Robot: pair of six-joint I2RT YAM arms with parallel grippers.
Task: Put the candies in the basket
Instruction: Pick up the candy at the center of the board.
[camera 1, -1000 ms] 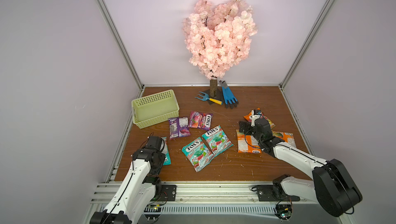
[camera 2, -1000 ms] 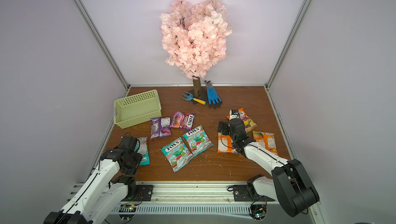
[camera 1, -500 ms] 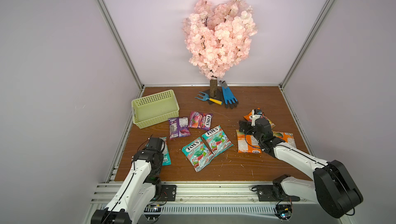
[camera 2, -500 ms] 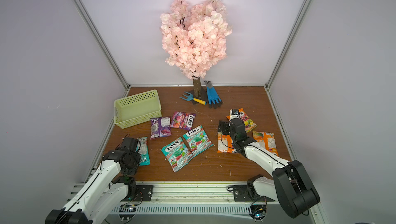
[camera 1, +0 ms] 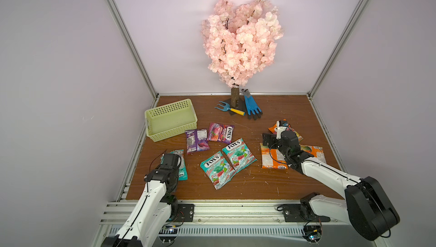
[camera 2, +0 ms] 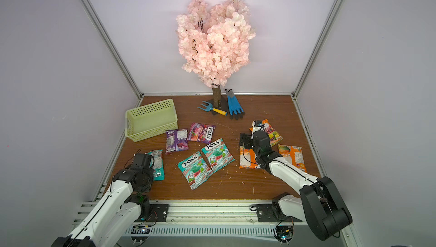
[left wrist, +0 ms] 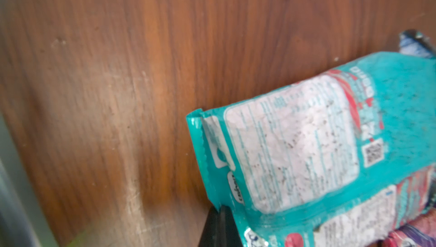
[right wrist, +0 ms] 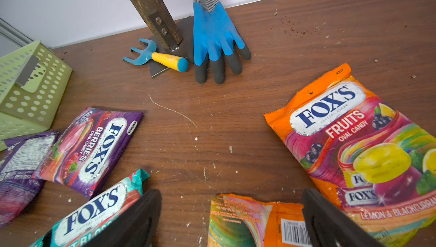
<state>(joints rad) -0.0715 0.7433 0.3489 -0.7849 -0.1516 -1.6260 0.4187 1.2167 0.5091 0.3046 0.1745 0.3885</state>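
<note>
Pale yellow-green perforated basket (camera 1: 173,131); teal, purple and orange fruit-printed candies (camera 1: 238,155); blue, dark-fingered glove (camera 1: 251,106); pink blossoms (camera 1: 240,42).

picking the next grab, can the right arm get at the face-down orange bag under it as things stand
Probably yes: the right hand is open right over that orange bag, and nothing seems to lie on the bag or between them.

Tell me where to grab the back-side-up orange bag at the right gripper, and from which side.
Pinch the orange bag by its crinkled end seam, the end toward the glove, coming straight down. It lies flat on the table, so probably only that puckered edge gives purchase. The open right gripper hangs over it.
</note>
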